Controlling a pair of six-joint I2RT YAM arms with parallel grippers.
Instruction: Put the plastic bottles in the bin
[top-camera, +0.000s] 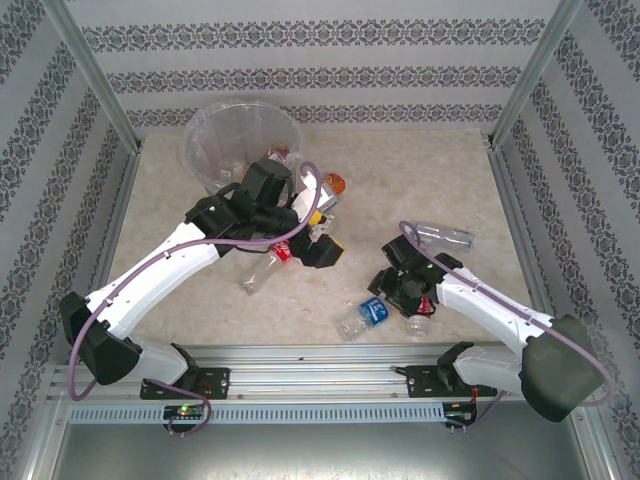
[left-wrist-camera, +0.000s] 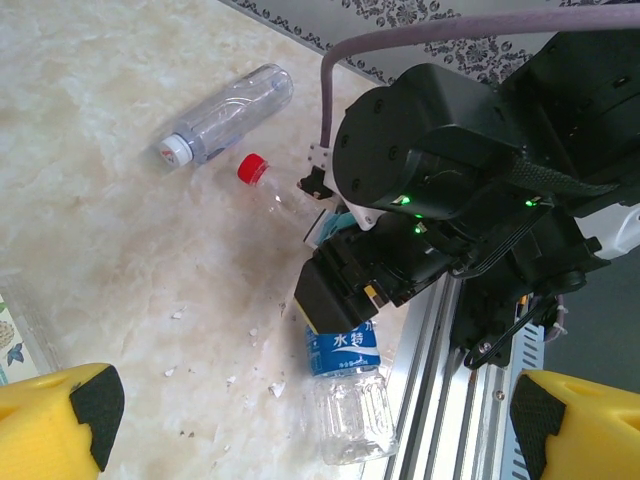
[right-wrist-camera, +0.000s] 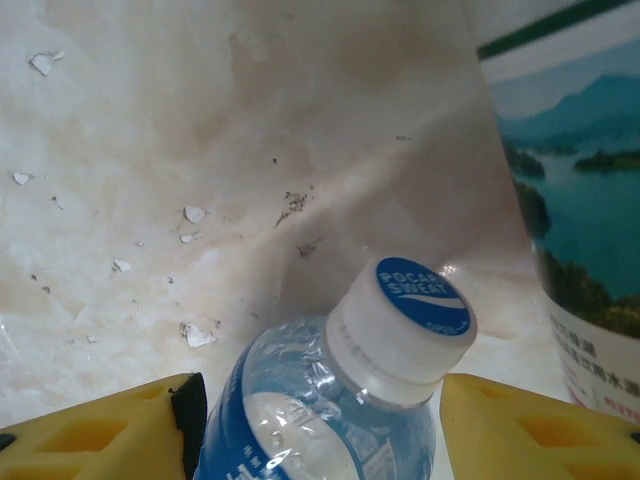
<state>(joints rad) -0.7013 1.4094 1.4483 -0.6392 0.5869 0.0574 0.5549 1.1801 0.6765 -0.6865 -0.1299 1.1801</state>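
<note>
The bin (top-camera: 238, 135), clear and round, stands at the back left. My left gripper (top-camera: 330, 228) (left-wrist-camera: 320, 440) hangs open just right of it, with nothing between its yellow fingers (left-wrist-camera: 60, 415). Bottles with an orange cap (top-camera: 333, 184) and a red label (top-camera: 278, 254) lie beside it. Near the front rail, my right gripper (top-camera: 398, 292) (right-wrist-camera: 320, 430) is closing around the neck end of a blue-labelled bottle (top-camera: 362, 315) (left-wrist-camera: 345, 385) (right-wrist-camera: 330, 400). Both fingers (right-wrist-camera: 520, 425) are at its sides, and its white cap points away. A green-labelled bottle (right-wrist-camera: 575, 190) lies close on the right.
A clear bottle (top-camera: 445, 237) (left-wrist-camera: 225, 110) lies behind the right arm. A red-capped one (left-wrist-camera: 262, 180) is partly hidden by that arm. The metal rail (top-camera: 320, 365) runs along the near edge. Patterned walls and frame posts (top-camera: 95, 75) close in the table.
</note>
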